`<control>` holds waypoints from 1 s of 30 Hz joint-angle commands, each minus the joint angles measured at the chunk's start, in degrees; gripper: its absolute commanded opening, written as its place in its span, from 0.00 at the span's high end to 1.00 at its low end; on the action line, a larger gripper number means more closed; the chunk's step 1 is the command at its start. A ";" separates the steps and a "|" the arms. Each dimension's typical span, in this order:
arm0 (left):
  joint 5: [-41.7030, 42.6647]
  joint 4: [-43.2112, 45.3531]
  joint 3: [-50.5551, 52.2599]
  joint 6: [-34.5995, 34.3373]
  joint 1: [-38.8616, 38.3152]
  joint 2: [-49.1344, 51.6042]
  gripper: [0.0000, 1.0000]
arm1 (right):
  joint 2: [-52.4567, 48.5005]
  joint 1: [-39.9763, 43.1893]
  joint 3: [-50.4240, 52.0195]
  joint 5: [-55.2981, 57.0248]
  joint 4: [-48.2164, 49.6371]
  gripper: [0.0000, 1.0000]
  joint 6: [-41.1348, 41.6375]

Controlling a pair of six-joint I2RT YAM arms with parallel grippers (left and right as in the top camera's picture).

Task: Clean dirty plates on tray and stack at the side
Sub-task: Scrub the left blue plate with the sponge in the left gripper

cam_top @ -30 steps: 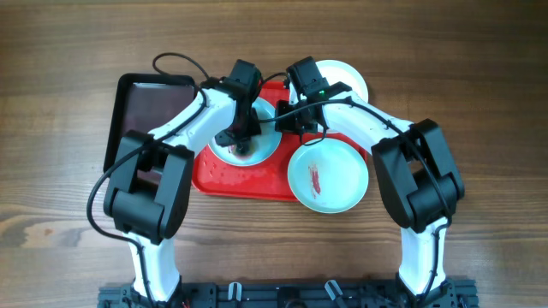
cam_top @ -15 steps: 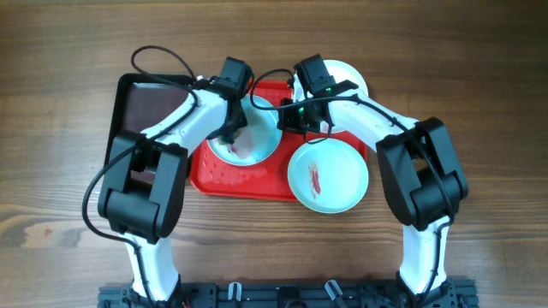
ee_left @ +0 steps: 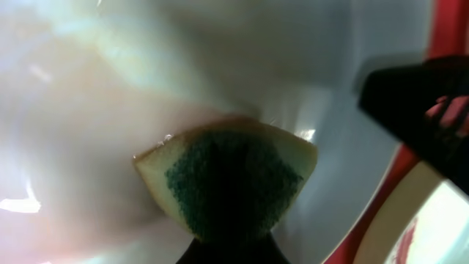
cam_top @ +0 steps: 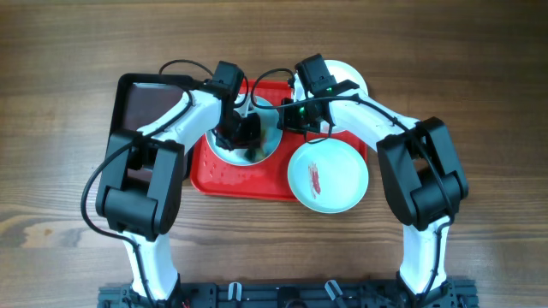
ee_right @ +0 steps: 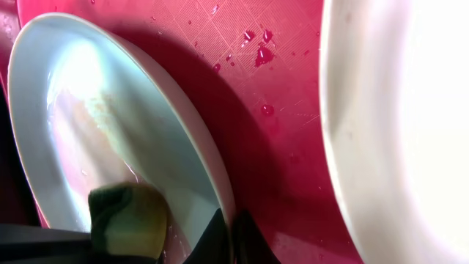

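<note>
A pale mint-blue plate (cam_top: 259, 115) sits on the red tray (cam_top: 231, 175). My left gripper (cam_top: 241, 139) is shut on a yellow-green sponge (ee_left: 231, 176) and presses it on this plate's wet inside (ee_left: 110, 110). My right gripper (cam_top: 288, 120) is shut on the plate's right rim (ee_right: 220, 183), one finger on each side. The sponge also shows in the right wrist view (ee_right: 124, 220). A second mint-blue plate (cam_top: 328, 175) with a red smear lies over the tray's front right corner. A white plate (cam_top: 351, 77) lies at the tray's far right; it also shows in the right wrist view (ee_right: 396, 110).
A smaller black tray (cam_top: 141, 94) lies left of the red tray, partly under my left arm. Water drops sit on the red tray's textured floor (ee_right: 260, 51). Bare wooden table surrounds the trays.
My left gripper slid the sponge to the plate's far left, then back toward its middle front. My right gripper kept its hold on the rim.
</note>
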State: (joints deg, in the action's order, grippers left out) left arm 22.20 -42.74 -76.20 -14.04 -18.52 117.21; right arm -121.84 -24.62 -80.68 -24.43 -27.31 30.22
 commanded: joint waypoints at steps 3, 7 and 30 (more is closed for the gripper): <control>-25.24 4.55 3.04 -16.04 -0.68 5.29 0.96 | -1.62 1.36 0.79 0.37 0.33 0.96 1.27; -37.86 4.68 3.04 -25.46 -0.70 5.29 0.96 | -1.62 1.36 0.79 0.37 0.35 0.96 1.25; 0.52 -1.33 3.04 -1.57 -2.56 5.29 0.96 | -1.60 1.36 0.79 0.33 0.52 0.96 1.03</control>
State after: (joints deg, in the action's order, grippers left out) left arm 15.44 -46.54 -76.88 -22.00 -19.18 116.51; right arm -121.84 -24.53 -80.66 -24.47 -27.27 30.20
